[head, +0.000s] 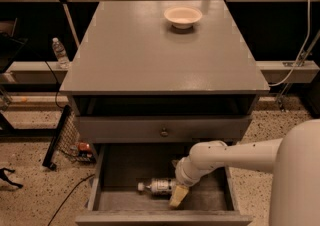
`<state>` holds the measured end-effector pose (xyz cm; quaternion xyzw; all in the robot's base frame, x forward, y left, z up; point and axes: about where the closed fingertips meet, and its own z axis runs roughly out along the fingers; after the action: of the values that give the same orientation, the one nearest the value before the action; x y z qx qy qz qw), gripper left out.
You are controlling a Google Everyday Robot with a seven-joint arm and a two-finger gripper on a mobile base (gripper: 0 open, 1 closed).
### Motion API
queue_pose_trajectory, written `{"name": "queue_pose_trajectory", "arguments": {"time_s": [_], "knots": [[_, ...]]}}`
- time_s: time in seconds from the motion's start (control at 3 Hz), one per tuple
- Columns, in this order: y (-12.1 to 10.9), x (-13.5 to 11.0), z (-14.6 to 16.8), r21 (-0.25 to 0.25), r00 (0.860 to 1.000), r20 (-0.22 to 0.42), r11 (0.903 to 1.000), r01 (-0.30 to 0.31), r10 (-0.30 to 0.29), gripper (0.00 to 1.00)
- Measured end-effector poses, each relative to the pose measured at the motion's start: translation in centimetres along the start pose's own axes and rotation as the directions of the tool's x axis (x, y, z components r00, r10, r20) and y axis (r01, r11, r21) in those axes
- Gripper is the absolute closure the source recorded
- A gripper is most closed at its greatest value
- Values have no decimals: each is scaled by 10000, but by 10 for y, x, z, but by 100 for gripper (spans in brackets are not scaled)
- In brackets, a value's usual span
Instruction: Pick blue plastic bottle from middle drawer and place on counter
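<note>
The blue plastic bottle [159,186] lies on its side on the floor of the open middle drawer [125,167], white cap pointing left. My gripper [178,195] reaches down into the drawer from the right, on the end of the white arm [235,155]. Its tip sits at the bottle's right end, touching or very close to it. The grey counter [150,55] spreads above the drawers.
A white bowl [183,16] stands at the back of the counter. A closed drawer front with a round knob [164,132] is just above the open drawer. An upright water bottle [60,53] stands on a ledge to the left. Cables and a black frame lie on the floor at left.
</note>
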<state>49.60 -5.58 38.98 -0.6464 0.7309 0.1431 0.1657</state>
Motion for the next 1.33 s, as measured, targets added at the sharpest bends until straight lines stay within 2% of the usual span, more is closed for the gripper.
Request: {"name": "queue_pose_trajectory", "arguments": {"time_s": [0.33, 1.0, 1.33], "knots": [[4, 5, 10, -194, 9999, 23, 9998, -102, 103, 18], [6, 10, 25, -518, 9995, 220, 9985, -200, 212, 80], [6, 10, 24, -518, 9995, 220, 9985, -200, 212, 100]]}}
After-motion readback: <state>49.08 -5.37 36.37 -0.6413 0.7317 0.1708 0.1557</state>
